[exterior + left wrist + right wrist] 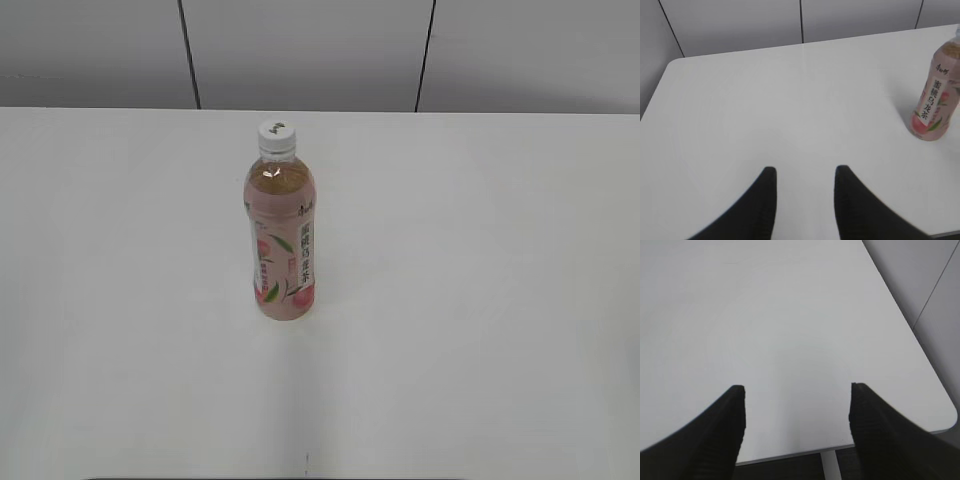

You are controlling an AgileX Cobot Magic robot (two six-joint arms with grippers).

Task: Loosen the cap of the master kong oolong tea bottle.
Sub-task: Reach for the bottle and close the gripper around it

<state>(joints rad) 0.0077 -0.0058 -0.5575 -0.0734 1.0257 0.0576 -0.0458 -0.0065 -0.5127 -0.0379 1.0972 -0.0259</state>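
Observation:
The master kong oolong tea bottle [281, 235] stands upright near the middle of the white table, clear with amber tea and a pink peach label. Its white cap [277, 134] sits on top. The bottle also shows at the right edge of the left wrist view [936, 97], with the cap cut off by the frame edge there. My left gripper [805, 172] is open and empty, well to the left of the bottle. My right gripper [797, 390] is open and empty over the table; the bottle is out of its view. Neither gripper shows in the exterior view.
The white table [480, 300] ends at a grey panelled wall [300, 50] at the back. The right wrist view shows the table's edge and rounded corner [945, 415] with a white leg [830, 465] below.

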